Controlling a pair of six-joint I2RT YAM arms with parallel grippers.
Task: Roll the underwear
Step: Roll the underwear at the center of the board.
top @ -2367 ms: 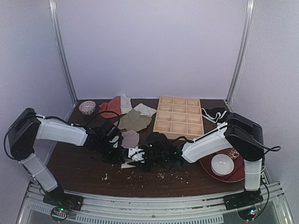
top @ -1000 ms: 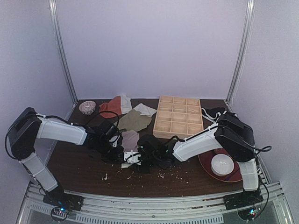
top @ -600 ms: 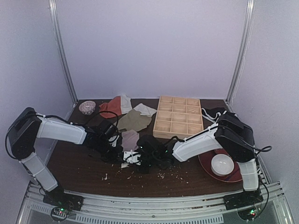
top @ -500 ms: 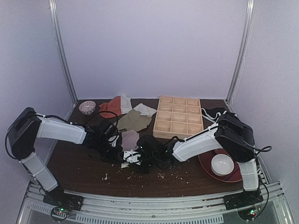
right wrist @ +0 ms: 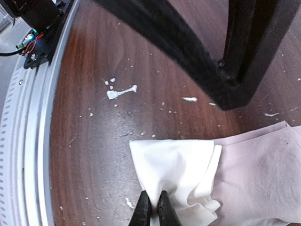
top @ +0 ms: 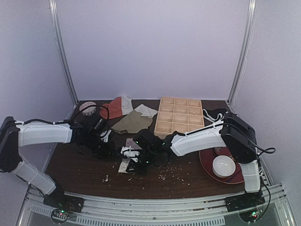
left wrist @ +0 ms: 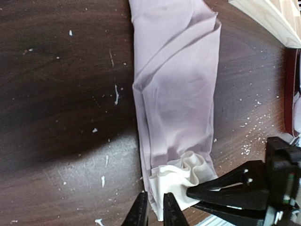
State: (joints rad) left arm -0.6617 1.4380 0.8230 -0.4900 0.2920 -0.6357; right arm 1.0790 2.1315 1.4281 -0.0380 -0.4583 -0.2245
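Note:
The underwear [left wrist: 176, 84] lies as a long folded mauve-pink strip on the dark wooden table. Its white waistband [left wrist: 181, 176] is bunched at the near end. My right gripper [right wrist: 153, 207] is shut on that waistband [right wrist: 174, 165] and pinches a fold of it. Its black fingers [left wrist: 225, 188] reach in from the right in the left wrist view. My left gripper [left wrist: 156, 214] hovers clear of the cloth, jaws a narrow gap apart, with nothing between them. From above, only the right gripper is at the underwear [top: 126, 165]; the left is off to its left.
A wooden compartment tray [top: 180, 117] stands at the back. An olive-green cloth [top: 134, 122] and an orange-red and white cloth [top: 115, 107] lie behind the underwear. A red plate [top: 237, 176] holds a white bowl at right. White crumbs [top: 169, 172] dot the table, and the metal front rail [right wrist: 28, 117] is close.
My left arm has stretched out low and leftward and its jaws have eased apart. My right gripper has closed on the waistband and shifted left. The underwear is drawn nearer the front.

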